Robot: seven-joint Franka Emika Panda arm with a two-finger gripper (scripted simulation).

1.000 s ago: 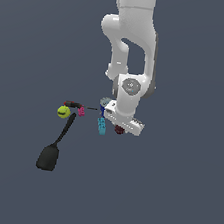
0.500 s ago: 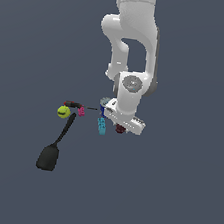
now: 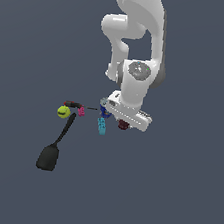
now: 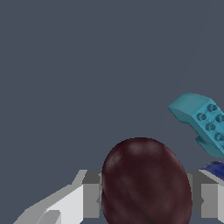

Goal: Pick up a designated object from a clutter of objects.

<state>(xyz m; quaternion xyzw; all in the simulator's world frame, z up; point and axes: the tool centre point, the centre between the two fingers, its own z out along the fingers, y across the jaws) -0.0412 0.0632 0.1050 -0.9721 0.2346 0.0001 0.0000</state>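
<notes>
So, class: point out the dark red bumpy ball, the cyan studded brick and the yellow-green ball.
Dark red bumpy ball (image 4: 146, 183): wrist view, its front face.
Cyan studded brick (image 4: 201, 120): wrist view, studded side.
Yellow-green ball (image 3: 63, 112): exterior view, its centre.

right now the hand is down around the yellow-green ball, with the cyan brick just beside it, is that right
Not quite. The hand is down around the dark red ball, not the yellow-green one; the wrist view shows it between the fingers. The yellow-green ball sits apart, toward the exterior view's left. The cyan brick is indeed just beside the hand.
</notes>
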